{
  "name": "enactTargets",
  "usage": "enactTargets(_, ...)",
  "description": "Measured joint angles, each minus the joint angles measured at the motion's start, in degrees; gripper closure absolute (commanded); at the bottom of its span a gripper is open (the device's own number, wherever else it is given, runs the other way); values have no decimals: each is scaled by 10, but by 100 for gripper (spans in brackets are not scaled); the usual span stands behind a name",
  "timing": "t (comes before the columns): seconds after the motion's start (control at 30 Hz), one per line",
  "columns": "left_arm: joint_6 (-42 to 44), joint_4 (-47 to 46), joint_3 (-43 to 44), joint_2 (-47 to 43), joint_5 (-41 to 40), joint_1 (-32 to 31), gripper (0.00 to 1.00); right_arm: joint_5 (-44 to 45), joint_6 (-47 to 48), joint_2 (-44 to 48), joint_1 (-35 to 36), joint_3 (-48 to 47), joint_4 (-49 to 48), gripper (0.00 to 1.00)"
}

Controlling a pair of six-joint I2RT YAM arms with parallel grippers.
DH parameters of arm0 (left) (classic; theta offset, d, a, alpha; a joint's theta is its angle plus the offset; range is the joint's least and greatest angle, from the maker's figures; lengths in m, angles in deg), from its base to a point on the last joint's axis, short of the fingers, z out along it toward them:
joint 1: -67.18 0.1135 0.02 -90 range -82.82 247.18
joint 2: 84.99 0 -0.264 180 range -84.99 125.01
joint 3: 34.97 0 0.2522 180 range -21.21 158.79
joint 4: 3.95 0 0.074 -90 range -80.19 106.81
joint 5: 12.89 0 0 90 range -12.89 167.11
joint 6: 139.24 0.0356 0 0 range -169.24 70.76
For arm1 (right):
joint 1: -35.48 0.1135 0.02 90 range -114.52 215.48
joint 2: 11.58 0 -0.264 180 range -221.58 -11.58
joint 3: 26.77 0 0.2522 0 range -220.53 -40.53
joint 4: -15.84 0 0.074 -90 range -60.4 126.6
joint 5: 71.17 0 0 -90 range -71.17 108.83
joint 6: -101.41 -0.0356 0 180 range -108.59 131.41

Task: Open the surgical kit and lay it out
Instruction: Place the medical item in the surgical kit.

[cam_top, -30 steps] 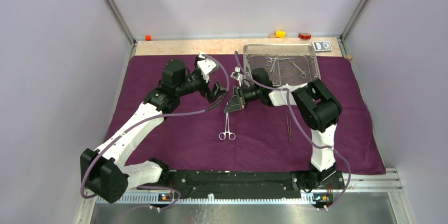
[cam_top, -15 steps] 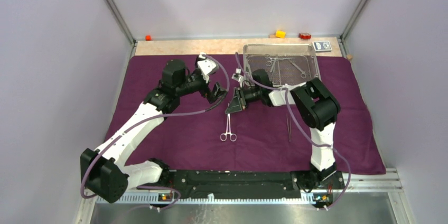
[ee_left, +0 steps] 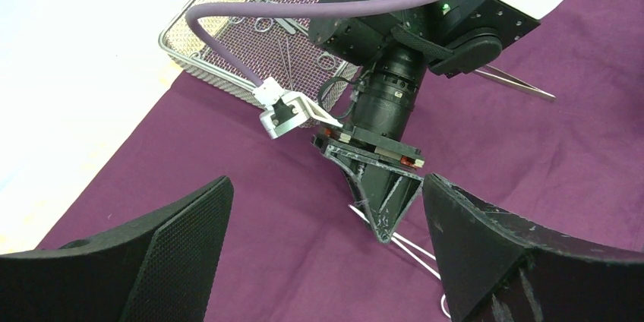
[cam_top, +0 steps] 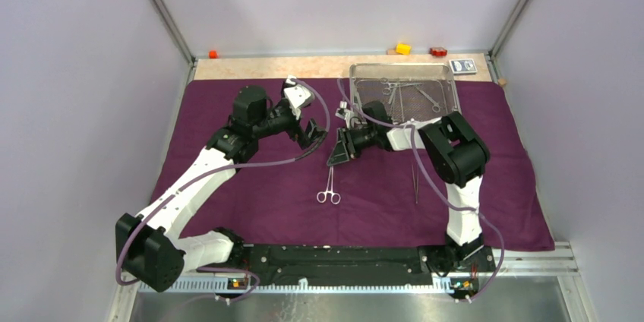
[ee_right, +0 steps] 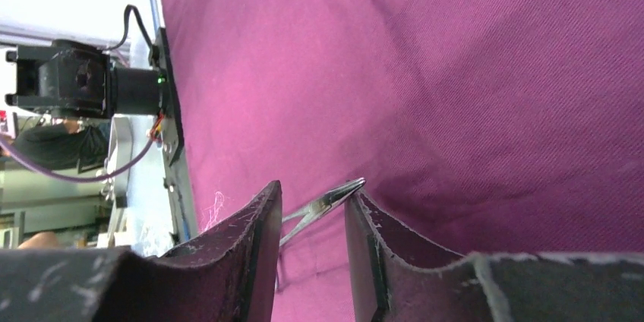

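Pale lilac walls close in a table whose far strip of light wood point(cam_top: 258, 68) shows beyond a large dark purple cloth wrap point(cam_top: 501, 185), which lies opened and spread flat over most of the surface. On the far right part of the cloth sits a rectangular wire-mesh steel tray point(cam_top: 410, 65), and several ring-handled instruments point(cam_top: 414, 94) lie loose in it. Two pieces are laid out on the cloth nearer the robot. One is a ring-handled clamp point(cam_top: 328, 185) near the middle, its rings toward the arms' bases. The other is a slim pair of tweezers point(cam_top: 415, 181), well apart to its right and roughly parallel to it. The right gripper point(cam_top: 334, 156) points down at the far tip of the clamp. In its wrist view the two fingers stand parted with the clamp's tip between them, so the claw is open rather than pinching, though the angle makes it hard to say whether one finger touches the steel. The left gripper point(cam_top: 314, 134) hangs just beside it, facing it, with its fingers spread wide and nothing between them. Judged from this layout, the unwrapping is done and the laying out is begun but far from finished, since most of the instruments are in the tray and have yet to be placed in the row. Along the back edge, off the cloth, are a yellow block point(cam_top: 402, 48), a red block point(cam_top: 437, 52), an orange block point(cam_top: 213, 54) and a small blue-white card packet point(cam_top: 463, 66).
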Motion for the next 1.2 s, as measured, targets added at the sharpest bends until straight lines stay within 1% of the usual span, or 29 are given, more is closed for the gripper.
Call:
enactTargets(0.5,-3,0,0,0,8,0,1,54,56,0,0,-35,85,63)
enactTargets(0.67,-3,0,0,0,0,0,1,68,84,6,1,-46,115,59)
enactTargets(0.8,-7,0,0,0,-33,0,1,96,121,48,0,-49,160,53)
enactTargets(0.97,-15,10,20,1,-83,1,1,127,163,133,-10,-67,201,47)
enactTargets(1.1,-19,17,70,10,-108,3,1,147,179,186,-54,-94,221,45)
enactTargets(1.2,-26,16,101,21,-116,3,1,176,185,195,-98,-128,236,45)
